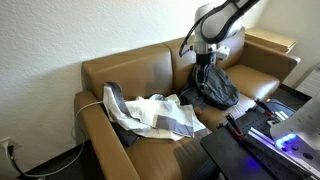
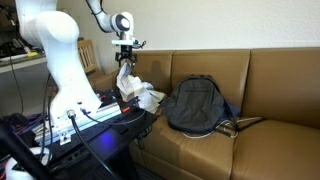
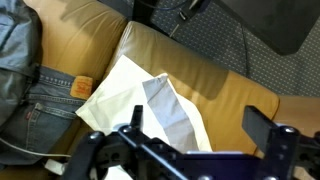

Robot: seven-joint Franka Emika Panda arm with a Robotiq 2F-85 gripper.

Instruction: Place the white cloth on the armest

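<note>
Arm (image 2: 55, 45) upright, fingers (image 3: 262, 124) spread (pointing downward).

Wrist view: seat (image 3: 215, 65) leather lies bare top ctr to right, open from above. A cloth (image 3: 140, 100) covers ctr frame, jeans (image 3: 40, 100) crowd the left edge. In an exterior view, backpack (image 2: 195, 103) blocks mid-frame; seat (image 2: 275, 140) at lower right is free. The desk (image 2: 125, 118) w/ cables (image 2: 95, 145) hems in lower left, robot base (image 2: 55, 70) fills upper left.

Counted on inspection: one tan leather sofa (image 1: 140, 65), one dark grey fabric backpack (image 1: 212, 88), one white cloth (image 3: 125, 95), one pair of blue denim jeans (image 3: 40, 100).
</note>
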